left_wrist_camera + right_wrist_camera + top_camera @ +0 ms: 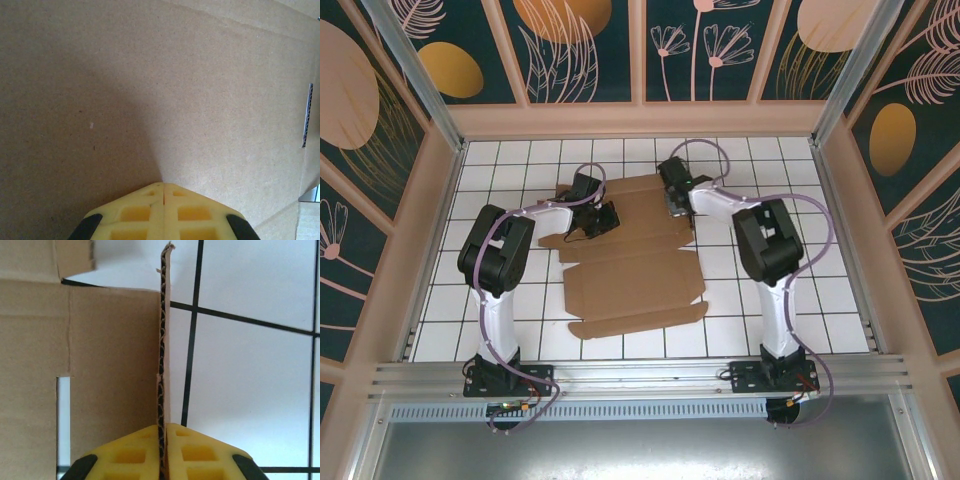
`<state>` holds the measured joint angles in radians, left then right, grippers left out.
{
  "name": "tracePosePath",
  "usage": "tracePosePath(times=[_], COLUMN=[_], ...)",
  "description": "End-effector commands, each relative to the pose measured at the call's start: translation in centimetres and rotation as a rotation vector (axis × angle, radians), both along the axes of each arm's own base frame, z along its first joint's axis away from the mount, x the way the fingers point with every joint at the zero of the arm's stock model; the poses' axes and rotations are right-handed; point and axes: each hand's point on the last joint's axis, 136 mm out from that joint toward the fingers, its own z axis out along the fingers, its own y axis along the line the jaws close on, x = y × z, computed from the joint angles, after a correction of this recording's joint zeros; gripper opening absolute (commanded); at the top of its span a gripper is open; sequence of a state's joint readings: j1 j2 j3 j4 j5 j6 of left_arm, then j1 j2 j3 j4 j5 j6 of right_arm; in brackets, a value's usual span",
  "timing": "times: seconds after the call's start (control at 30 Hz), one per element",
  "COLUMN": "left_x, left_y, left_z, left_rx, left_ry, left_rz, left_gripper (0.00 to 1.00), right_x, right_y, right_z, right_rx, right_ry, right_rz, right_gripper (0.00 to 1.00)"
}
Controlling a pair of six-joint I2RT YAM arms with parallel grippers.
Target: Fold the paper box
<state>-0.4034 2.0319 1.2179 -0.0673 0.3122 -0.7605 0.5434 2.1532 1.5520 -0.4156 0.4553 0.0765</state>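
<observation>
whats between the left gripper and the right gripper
The paper box lies there: its far cardboard panel spans the gap, shown in the top external view.

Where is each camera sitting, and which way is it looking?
Top external: high behind the arm bases, looking down at the tiled table, paper box, left arm and right arm.
Left wrist: on the left arm, facing flat cardboard close up; left end effector shut.
Right wrist: on the right arm, facing box and tiles; right end effector pinches a flap edge.
Shared: all see the paper box.
</observation>
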Motion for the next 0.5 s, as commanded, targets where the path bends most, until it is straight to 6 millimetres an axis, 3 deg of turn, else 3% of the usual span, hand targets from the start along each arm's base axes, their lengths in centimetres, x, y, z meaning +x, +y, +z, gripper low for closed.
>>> tracePosePath(times=[0.0,0.13,0.27,0.37,0.47], left_x=[-0.9,-1.0,-1.0,-1.0,-1.0], left_y=[1.6,1.5,1.5,1.6,1.5], left_z=[-2.1,-2.2,-2.2,-2.2,-2.0], left_rx=[0.07,0.063,0.067,0.066,0.063], left_ry=[0.06,0.066,0.066,0.064,0.062], left_rz=[0.012,0.011,0.012,0.015,0.014], left_gripper=[0.0,0.0,0.0,0.0,0.0], right_x=[-0.3,-0.1,-0.1,-1.2,-3.2], right_y=[-1.8,-1.8,-2.0,-2.2,-1.2], right_z=[-1.1,0.0,4.6,8.2,9.7], right_rx=[-0.272,-0.255,-0.113,0.015,0.188], right_ry=[-0.004,-0.03,-0.112,-0.193,-0.2], right_rz=[-0.009,-0.028,-0.063,-0.083,-0.055], right_gripper=[0.13,0.22,0.46,0.59,0.64])
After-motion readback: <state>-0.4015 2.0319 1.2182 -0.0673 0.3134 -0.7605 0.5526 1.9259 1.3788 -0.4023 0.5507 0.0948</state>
